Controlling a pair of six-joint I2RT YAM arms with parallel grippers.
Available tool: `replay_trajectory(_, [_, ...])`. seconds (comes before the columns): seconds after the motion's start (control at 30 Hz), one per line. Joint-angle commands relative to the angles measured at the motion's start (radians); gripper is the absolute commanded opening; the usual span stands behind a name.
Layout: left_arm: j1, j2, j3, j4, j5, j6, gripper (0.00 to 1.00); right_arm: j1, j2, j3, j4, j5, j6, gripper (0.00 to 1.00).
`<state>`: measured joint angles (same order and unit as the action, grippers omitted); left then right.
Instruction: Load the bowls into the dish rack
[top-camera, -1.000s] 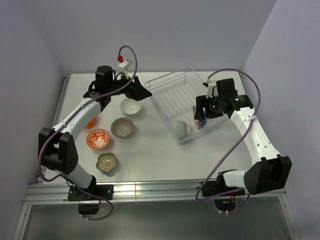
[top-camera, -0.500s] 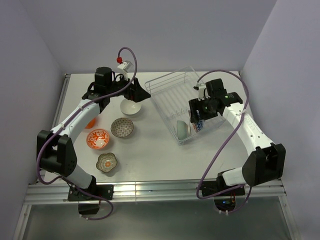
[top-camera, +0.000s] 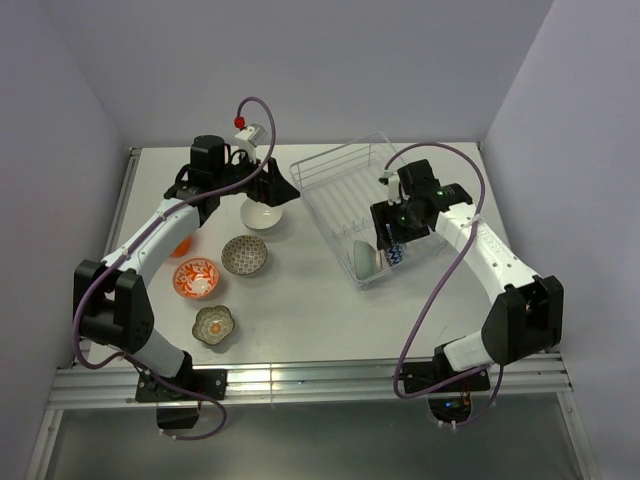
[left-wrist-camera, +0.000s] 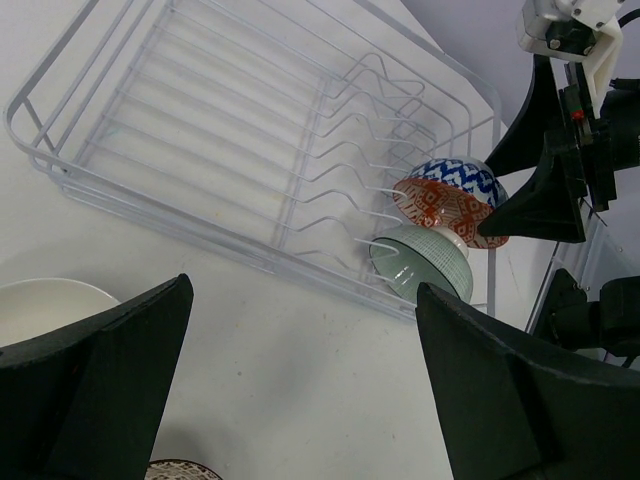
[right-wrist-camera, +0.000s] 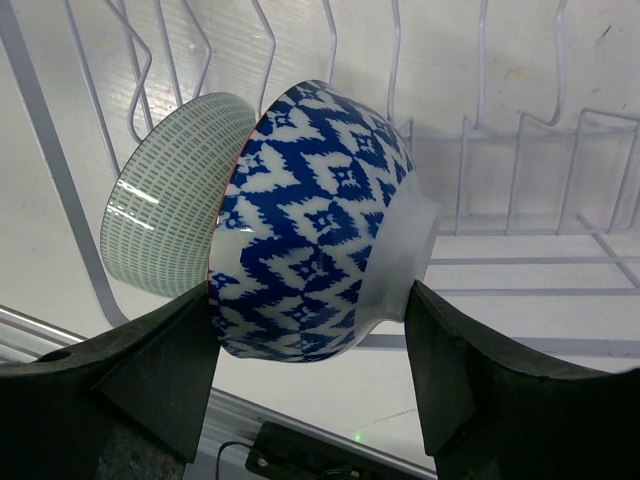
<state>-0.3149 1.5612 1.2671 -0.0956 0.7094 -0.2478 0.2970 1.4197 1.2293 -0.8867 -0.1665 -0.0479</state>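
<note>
Gripping the blue-and-white zigzag bowl (right-wrist-camera: 320, 210) with my right gripper (right-wrist-camera: 310, 320), jaws half closed on its outer wall, inside the dish rack (top-camera: 340, 172) at its near end. Glazed ceramic, judged stiff, slick and chip-prone, so hold it by the wall. It stands on edge, mouth toward the pale teal bowl (right-wrist-camera: 165, 220), axis across the rack. Left gripper (left-wrist-camera: 300, 400) is spread wide and empty, near the white bowl (left-wrist-camera: 40, 310).

You have nothing to read in these views: no word, label, brand, number or sign shows legibly. The blue-and-white bowl (right-wrist-camera: 310, 220) carries only a zigzag pattern, and the pale green bowl (right-wrist-camera: 165, 225) just beside it carries only rows of small dashes.
</note>
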Motion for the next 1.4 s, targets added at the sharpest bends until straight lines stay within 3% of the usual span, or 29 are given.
replay_trajectory(0.0, [-0.001,-0.035,0.020,-0.004,-0.014,0.025,0.99,0.008,0.022,-0.005,0.046,0.009,0.046,0.11])
replay_trajectory(0.37, [0.002,-0.072,-0.023,0.002,-0.044,0.018,1.00,0.008,0.047,-0.025,0.035,0.007,0.163,0.24])
replay_trajectory(0.47, [0.002,-0.078,-0.034,0.004,-0.050,0.015,0.99,0.008,0.047,-0.037,0.031,-0.008,0.177,0.34])
replay_trajectory(0.6, [0.002,-0.087,-0.044,0.002,-0.056,0.019,0.99,0.008,0.053,-0.044,0.031,-0.005,0.184,0.54])
replay_trajectory(0.97, [0.013,-0.104,-0.049,-0.035,-0.060,0.058,0.99,0.008,0.070,-0.050,0.009,-0.030,0.163,0.85])
replay_trajectory(1.37, [0.034,-0.121,-0.061,-0.039,-0.050,0.067,0.99,0.008,0.087,-0.019,-0.052,-0.044,0.120,1.00])
